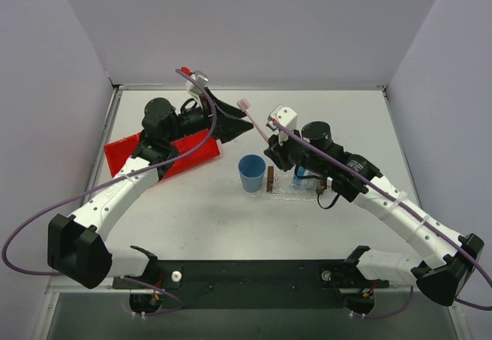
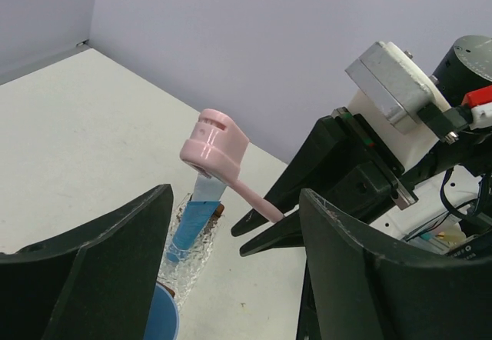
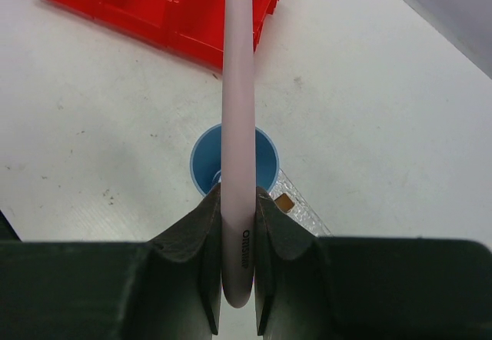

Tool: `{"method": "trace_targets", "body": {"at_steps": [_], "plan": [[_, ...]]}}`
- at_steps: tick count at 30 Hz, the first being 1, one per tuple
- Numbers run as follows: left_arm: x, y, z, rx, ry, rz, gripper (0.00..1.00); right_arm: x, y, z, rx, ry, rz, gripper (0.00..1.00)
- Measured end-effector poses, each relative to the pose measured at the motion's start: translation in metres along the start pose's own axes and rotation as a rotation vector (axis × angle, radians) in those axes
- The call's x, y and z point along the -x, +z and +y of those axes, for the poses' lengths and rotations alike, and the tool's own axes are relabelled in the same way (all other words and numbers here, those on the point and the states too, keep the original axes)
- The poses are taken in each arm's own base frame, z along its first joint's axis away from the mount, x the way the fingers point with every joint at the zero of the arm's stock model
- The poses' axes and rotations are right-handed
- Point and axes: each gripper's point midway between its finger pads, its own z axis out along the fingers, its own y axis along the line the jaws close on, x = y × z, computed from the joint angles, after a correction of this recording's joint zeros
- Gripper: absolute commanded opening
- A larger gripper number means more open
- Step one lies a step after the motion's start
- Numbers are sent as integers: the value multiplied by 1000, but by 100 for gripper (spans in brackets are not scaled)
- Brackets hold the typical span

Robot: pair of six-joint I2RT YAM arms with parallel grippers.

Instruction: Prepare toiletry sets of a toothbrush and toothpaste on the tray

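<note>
We open on the white table, and we'll take every place from the blue cup standing near its middle. The red bin sits well off to the cup's left.

The left gripper hangs beyond the cup, on the far side from the arm bases. Its fingers are spread wide and released, with nothing between them.

The right gripper hovers just past the cup and a touch to its right. It is clenched tight on the toothbrush, and in the wrist view its two dark fingers pinch the butt end of the handle.

The clear tray lies just beside the cup on its right, with one brown end block close against the cup.

Now the toothbrush itself, lifted clear of the table above and behind the cup. Its long axis slants up and away from the right gripper, running far and leftward. The pink head is at the high end, out in front of the open left gripper, and the handle end is down in the grip.

Smallest of all is the blue toothpaste, which rests in the tray to the right of the cup.
</note>
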Motion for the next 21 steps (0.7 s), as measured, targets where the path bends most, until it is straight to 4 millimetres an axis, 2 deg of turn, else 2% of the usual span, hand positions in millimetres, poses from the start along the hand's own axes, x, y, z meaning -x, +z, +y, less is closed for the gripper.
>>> {"method": "trace_targets", "body": {"at_steps": [8, 16, 21], "plan": [[11, 6, 3, 6, -4, -25, 53, 1, 0, 4, 28, 20, -5, 0], [13, 10, 3, -4, -24, -33, 31, 2, 0, 5, 41, 36, -7, 0], [13, 12, 0, -14, -36, -32, 10, 1, 0, 6, 51, 39, -7, 6]]}}
